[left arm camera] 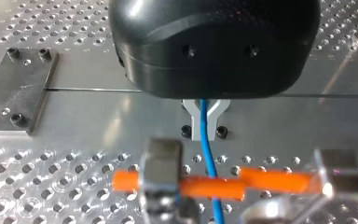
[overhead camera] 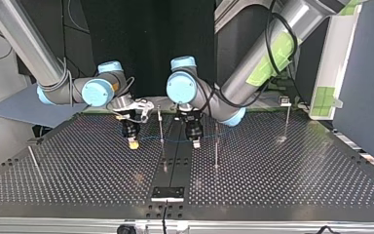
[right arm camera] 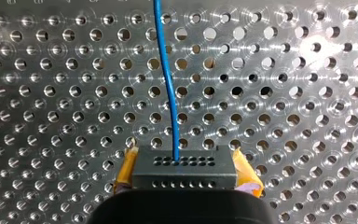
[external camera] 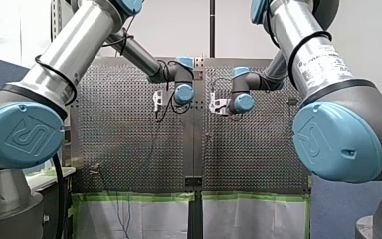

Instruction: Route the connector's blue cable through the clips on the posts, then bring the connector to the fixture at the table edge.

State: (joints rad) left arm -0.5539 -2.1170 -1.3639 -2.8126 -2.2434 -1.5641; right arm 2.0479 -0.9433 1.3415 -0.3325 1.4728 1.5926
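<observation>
Jaws: right arm's (overhead camera: 53,83) pinch connector (right arm camera: 182,170), left arm's (overhead camera: 253,73) pinch blue cable (left arm camera: 209,154); both wrists point down over table (overhead camera: 78,165)

My left arm (external camera: 74,50) and my right arm (external camera: 313,55) are silver tubes with grey joints and light-blue round caps. The caps at the front view's 8 and 4 o'clock bear an embossed logo. Black cables loop round both. My right gripper (overhead camera: 133,142) has yellow pads (right arm camera: 128,172); my left gripper (overhead camera: 195,141) has a black housing.
</observation>
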